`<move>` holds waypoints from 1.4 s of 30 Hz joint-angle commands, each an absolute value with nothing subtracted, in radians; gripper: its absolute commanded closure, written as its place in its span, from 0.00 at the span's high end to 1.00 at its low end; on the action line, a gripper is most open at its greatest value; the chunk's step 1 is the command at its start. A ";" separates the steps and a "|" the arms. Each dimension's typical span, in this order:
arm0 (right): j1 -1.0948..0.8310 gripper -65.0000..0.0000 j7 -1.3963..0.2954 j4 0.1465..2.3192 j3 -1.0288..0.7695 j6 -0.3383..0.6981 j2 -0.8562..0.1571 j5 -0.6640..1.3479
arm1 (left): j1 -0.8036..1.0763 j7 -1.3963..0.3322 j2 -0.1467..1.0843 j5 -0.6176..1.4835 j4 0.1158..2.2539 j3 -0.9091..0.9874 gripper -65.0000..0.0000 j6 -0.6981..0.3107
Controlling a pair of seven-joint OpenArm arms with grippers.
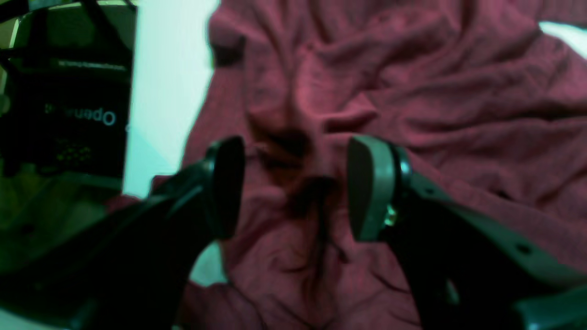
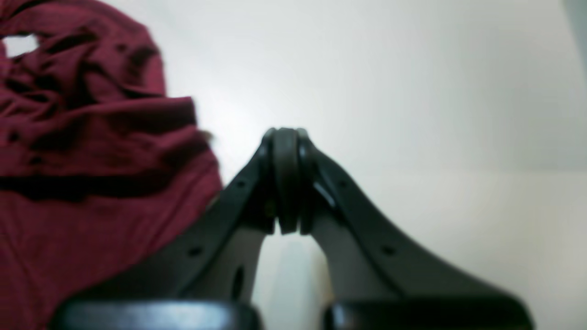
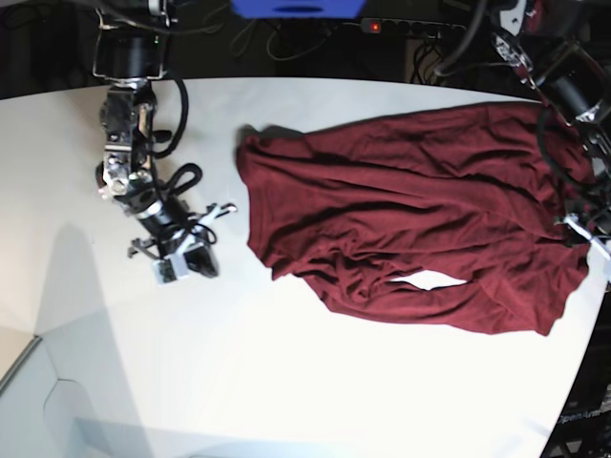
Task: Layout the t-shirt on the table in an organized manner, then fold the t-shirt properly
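White table [image 3: 286,382], curved rim, dark clutter behind at 12 o'clock. Item: t-shirt [image 3: 410,210], maroon, rumpled, spread across the table's 2 o'clock quarter, one corner reaching the rim at 3 o'clock. Item: left gripper [image 1: 293,183], pads apart, I see nothing between them, wrinkled cloth just beneath. Item: right gripper [image 2: 286,178], pads pressed together, holding nothing, over bare table just beside the shirt's edge. Containers: I see none. Open room: wide bare surface from 6 to 9 o'clock.
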State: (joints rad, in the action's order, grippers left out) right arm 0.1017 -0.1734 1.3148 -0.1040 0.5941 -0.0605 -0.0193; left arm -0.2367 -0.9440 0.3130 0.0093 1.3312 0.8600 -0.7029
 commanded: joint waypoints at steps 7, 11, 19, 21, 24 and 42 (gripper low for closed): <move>0.159 0.00 -0.147 1.320 0.004 0.596 -0.012 0.002 | -0.277 -0.929 0.337 0.153 1.383 1.018 0.53 -0.698; 0.191 0.00 -0.147 1.277 0.053 0.596 0.007 0.002 | -0.278 -0.929 0.338 0.206 1.380 1.030 0.53 -0.698; 0.272 0.00 -0.147 1.046 0.104 0.596 0.008 0.001 | -0.302 -0.929 0.337 0.203 1.376 0.977 0.53 -0.698; 0.262 0.00 -0.145 1.036 0.096 0.596 -0.019 0.001 | -0.302 -0.929 0.337 0.203 1.376 0.969 0.53 -0.698; 0.237 0.00 -0.143 1.032 0.084 0.595 -0.061 0.001 | -0.300 -0.929 0.337 0.203 1.376 0.970 0.53 -0.698; 0.183 0.00 -0.145 1.040 -0.206 0.598 -0.239 0.001 | -0.298 -0.817 0.328 0.203 1.287 0.886 0.53 -0.698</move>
State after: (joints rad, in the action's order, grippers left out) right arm 0.1730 -0.1383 1.0267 -0.2031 0.6060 -0.2241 0.0116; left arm -0.2790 -0.8398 0.3004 0.1875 1.2690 0.8841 -0.7002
